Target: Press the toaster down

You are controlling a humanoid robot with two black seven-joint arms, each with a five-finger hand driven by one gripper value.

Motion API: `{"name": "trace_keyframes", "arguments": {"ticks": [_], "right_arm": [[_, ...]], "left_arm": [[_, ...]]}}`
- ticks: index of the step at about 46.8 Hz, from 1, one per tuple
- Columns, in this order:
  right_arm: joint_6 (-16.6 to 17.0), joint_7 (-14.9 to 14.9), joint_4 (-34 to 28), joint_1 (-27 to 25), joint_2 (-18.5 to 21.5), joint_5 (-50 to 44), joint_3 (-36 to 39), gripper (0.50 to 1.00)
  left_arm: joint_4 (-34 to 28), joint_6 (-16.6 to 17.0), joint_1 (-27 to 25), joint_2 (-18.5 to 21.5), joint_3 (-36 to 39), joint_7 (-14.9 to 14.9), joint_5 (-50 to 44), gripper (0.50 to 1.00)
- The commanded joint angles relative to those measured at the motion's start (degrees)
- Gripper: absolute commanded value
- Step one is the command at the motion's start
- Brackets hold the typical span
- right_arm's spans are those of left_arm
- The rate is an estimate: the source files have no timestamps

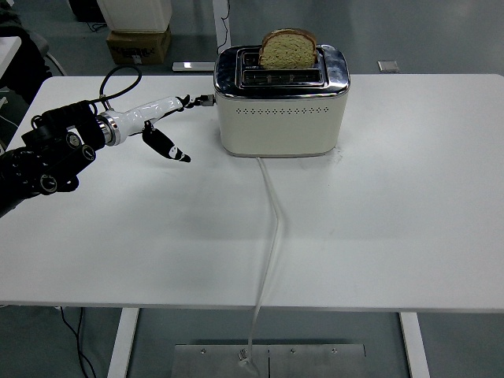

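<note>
A cream and chrome toaster (282, 101) stands at the back middle of the white table (354, 228). A slice of bread (288, 50) sticks up out of its rear slot. The toaster's small lever (207, 100) juts from its left end, still high. My left hand (172, 118) reaches in from the left with its fingers spread and holding nothing. Its upper fingertips (192, 101) are right at the lever, seemingly touching it. The thumb (175, 149) hangs lower, over the bare table. My right arm is out of view.
The toaster's white cord (270, 236) runs from its front down over the table's near edge. A black cable (116, 78) loops behind my left wrist. A cardboard box (139, 45) sits on the floor beyond the table at the back left.
</note>
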Motion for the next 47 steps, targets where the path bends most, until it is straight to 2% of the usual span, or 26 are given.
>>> {"name": "trace_keyframes", "arguments": {"ticks": [1,30,47], "right_arm": [[0.0,0.0,0.0,0.0,0.0,0.0,0.0,1.0],[0.0,0.0,0.0,0.0,0.0,0.0,0.0,1.0],[0.0,0.0,0.0,0.0,0.0,0.0,0.0,1.0]], "left_arm": [[0.0,0.0,0.1,-0.5,0.0,0.0,0.0,1.0],[0.1,0.2,0.9,-0.8,1.1,0.0,-0.1,1.0],[0.2,1.4,1.4,-1.0,1.8,0.0,-0.2,1.0]]}}
